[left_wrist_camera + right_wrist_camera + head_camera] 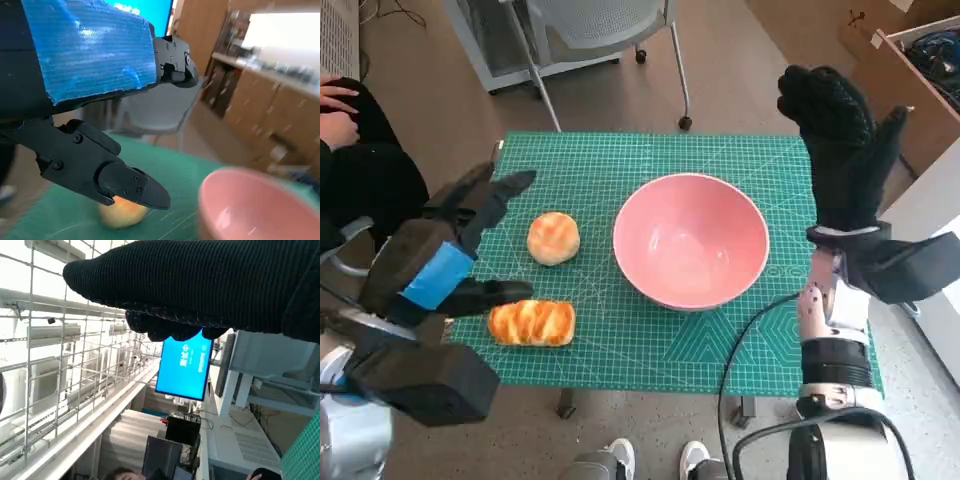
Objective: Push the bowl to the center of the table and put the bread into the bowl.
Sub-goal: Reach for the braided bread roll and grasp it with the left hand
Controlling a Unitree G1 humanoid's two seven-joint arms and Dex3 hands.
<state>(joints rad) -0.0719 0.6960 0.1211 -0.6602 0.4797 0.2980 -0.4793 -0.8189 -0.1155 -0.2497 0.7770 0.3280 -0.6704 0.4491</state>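
Observation:
A pink bowl (691, 240) sits empty on the green cutting mat (620, 160), a little right of the middle. A round bun (553, 238) lies left of it, and a long glazed bread (532, 323) lies near the front left. My left hand (445, 252) hovers over the mat's left edge, fingers apart, holding nothing. In the left wrist view the bun (122, 212) shows under the black fingers (105, 167), with the bowl (260, 205) beside it. My right hand (840, 140) is raised by the bowl's far right side, fingers spread and empty.
An office chair (600, 30) stands behind the table. A person's knee and hand (345, 120) are at the far left. Cardboard boxes (910, 70) sit at the back right. Feet (650, 460) show under the table's front edge.

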